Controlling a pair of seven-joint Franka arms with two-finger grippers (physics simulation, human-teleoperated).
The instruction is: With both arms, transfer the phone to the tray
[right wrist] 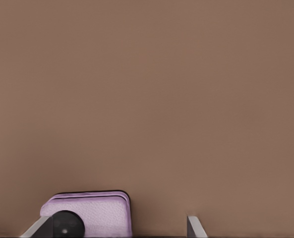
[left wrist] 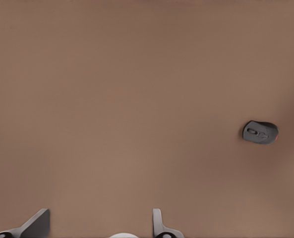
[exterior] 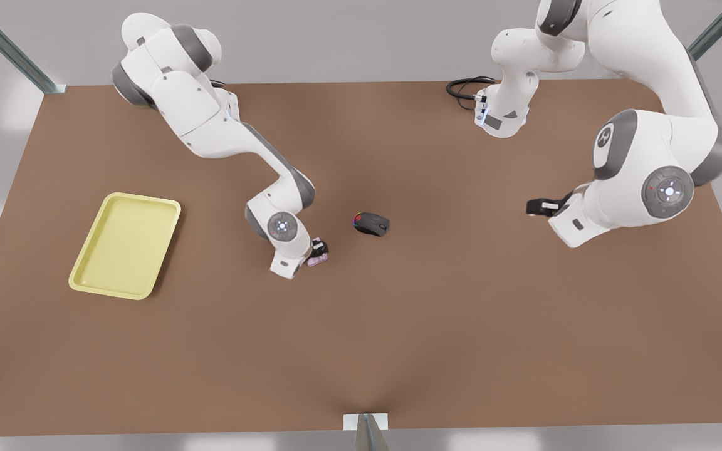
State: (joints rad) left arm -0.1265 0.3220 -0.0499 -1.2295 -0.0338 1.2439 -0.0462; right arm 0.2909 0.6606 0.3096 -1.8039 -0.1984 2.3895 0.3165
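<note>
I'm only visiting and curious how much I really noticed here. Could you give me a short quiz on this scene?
1. True or false: the phone lies in the tray.
2. What lies between the right arm's jaws? A) the black mouse B) the phone C) nothing
3. Fill in: the left arm's jaws, waiting on the front view's right, stand ____ with nothing between them.
Key: 1 false, it is over the table, off the tray, with the right arm's jaws open around it. 2 B. 3 open.

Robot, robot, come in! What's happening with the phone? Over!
Right gripper around the phone, between tray and mouse. Left gripper open, waiting at the front view's right. Tray not reached yet. Nothing blocking the way.
</note>
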